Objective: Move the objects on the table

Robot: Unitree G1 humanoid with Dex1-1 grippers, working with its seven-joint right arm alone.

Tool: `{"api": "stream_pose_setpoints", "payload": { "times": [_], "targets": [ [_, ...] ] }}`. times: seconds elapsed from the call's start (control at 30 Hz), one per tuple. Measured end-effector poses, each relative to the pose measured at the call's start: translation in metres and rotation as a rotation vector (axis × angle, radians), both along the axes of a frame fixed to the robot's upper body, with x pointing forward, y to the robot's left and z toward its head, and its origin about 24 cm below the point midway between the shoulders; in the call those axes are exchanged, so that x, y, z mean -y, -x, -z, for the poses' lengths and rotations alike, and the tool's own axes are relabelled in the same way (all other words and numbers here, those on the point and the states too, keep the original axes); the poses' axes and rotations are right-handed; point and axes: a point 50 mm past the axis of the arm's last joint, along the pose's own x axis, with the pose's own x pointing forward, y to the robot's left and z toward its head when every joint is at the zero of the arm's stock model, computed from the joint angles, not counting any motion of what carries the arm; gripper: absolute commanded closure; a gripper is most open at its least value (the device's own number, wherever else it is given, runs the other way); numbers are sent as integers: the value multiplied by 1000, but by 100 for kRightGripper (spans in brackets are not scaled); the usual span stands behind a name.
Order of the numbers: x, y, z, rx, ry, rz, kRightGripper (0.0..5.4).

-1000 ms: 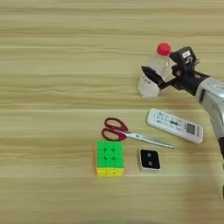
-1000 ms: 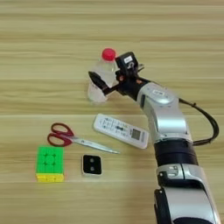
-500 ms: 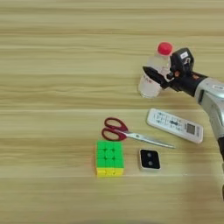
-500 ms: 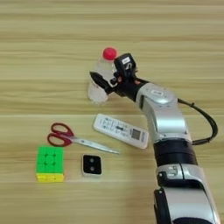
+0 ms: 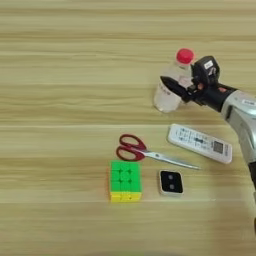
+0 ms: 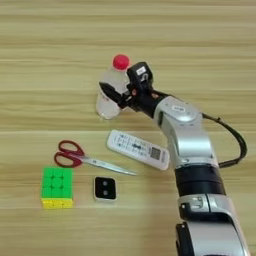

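Claw (image 6: pixel 116 89): fingers closed around bottle (image 6: pixel 109 90), upright on worktop (image 6: pixel 45 65).
Remote (image 6: pixel 138 149): just below bottle, beside scissors (image 6: pixel 82 156).

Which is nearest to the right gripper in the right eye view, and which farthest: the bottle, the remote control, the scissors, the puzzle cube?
From the right gripper:
1. Bottle, at the fingers.
2. Remote control, below it.
3. Scissors, lower left.
4. Puzzle cube, farthest, bottom left.

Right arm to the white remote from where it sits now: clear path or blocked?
Probably clear. The white remote control lies flat on the table, just nearer than the right gripper, nothing on it. But the fingers sit around the clear plastic bottle, so that goes first.
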Motion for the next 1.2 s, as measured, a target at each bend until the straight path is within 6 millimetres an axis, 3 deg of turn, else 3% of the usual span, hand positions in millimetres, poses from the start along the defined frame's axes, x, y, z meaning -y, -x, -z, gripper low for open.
{"api": "stream_pose_setpoints", "payload": {
  "times": [0.17, 0.47, 0.63, 1.03, 1.2],
  "targets": [
    [-15, 10, -14, 79, -22, -102, 213],
    [-38, 24, 0, 10, -15, -229, 216],
    [-43, 29, 13, -57, 1, -246, 218],
    [-47, 26, 16, -68, 30, -257, 218],
    [-47, 26, 17, -66, 32, -260, 146]
  ]
}}
